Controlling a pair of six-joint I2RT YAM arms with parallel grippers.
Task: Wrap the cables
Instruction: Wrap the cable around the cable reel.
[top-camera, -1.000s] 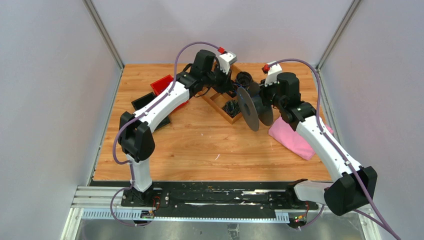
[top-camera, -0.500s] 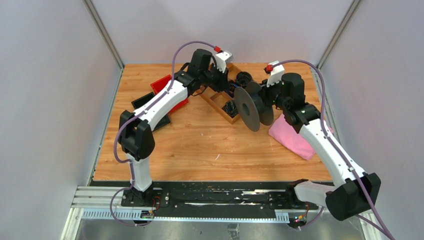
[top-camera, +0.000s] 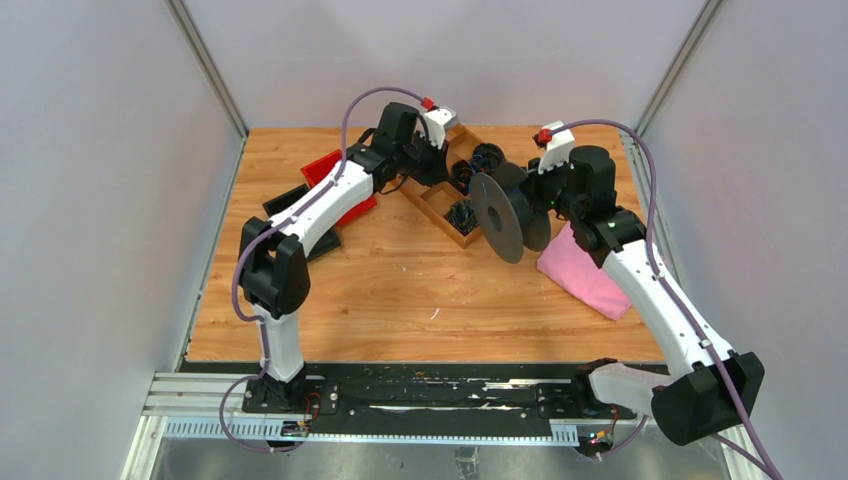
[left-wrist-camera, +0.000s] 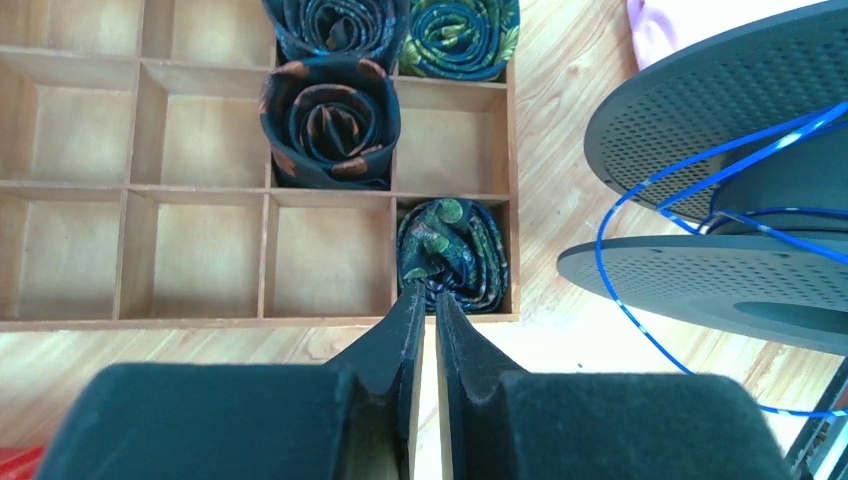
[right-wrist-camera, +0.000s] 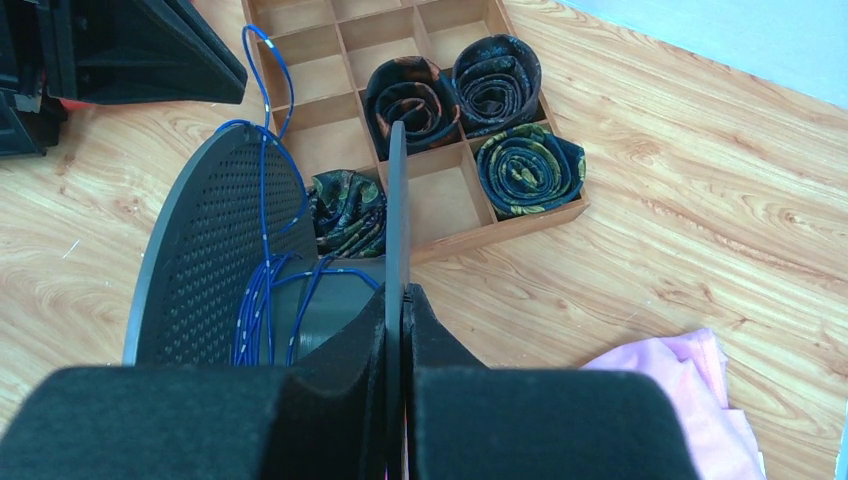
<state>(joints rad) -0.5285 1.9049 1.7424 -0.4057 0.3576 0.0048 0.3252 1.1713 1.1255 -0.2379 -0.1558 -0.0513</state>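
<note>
**Left claw (left-wrist-camera: 428, 290) a slit apart, right claw (right-wrist-camera: 398, 290) clamped on the spool (right-wrist-camera: 220, 240)**

Left wrist: your left claw's fingers stand only a narrow slit apart, with nothing between them. Their tips sit at the edge of a roll (left-wrist-camera: 455, 250) of patterned fabric, in the corner compartment of the tray (left-wrist-camera: 200, 190) nearest the spool. You cannot tell whether they touch the roll. The thin blue cable (left-wrist-camera: 600, 235) loops out from between the spool's two flanges, to the right of the claw and apart from it.

Right wrist: your right claw is pressed together on the thin edge of one flange and holds the spool on edge. Several turns of cable lie around the hub, and one loose loop rises toward the left claw. A pink cloth (right-wrist-camera: 690, 400) lies just beside.

Top: compared with a second ago, your left arm has drawn back to the left, away from the spool. The right arm's elbow has shifted slightly outward. The spool sits almost where it was, by the tray's right side.
</note>
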